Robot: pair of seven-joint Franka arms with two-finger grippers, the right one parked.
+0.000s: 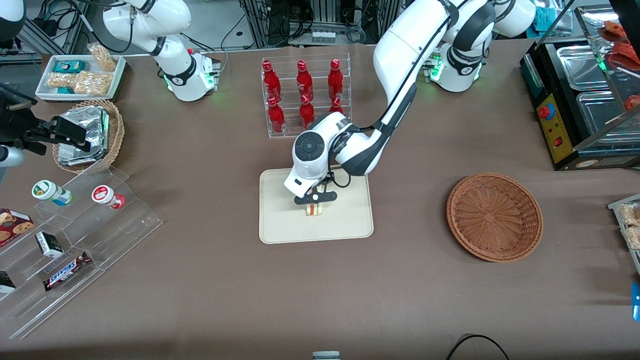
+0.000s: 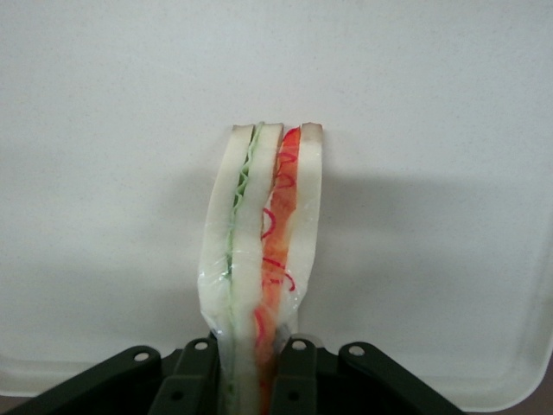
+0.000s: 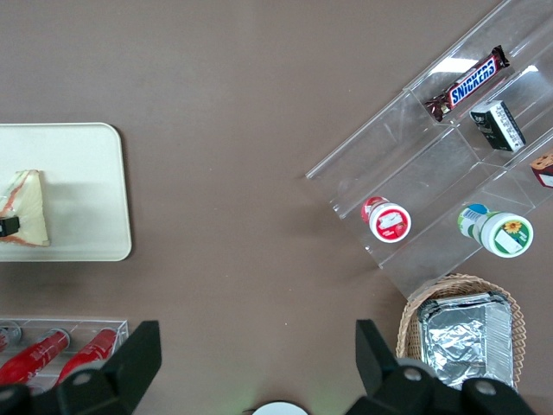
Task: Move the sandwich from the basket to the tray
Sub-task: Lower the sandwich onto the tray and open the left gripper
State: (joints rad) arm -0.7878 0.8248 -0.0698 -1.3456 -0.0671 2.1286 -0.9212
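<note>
While we hold the small triangular sandwich (image 1: 314,208) of pale bread with orange-red and green filling over the flat cream-beige rectangular tray (image 1: 280,230), the front view puts our left arm's gripper (image 1: 315,200) low over the tray's middle. The wide, shallow, reddish-brown wicker basket (image 1: 494,216) sits well apart, toward the working arm's end of the brown worktop (image 1: 210,290). We judge the step in hand to be the set-down; whether the wedge already touches the tray we cannot tell. The forearm reaches down from the base, the wrist bent so the gripper points at the tray.

From the left wrist view, our jaws are closed on the sandwich (image 2: 263,259), pinching its bread faces near one end, the tray (image 2: 432,130) filling the background.

From the right wrist view, the sandwich (image 3: 26,207) shows over the tray (image 3: 86,190), a dark fingertip (image 3: 8,226) against its edge.

Next we would part the jaws gently, then lift straight up.
</note>
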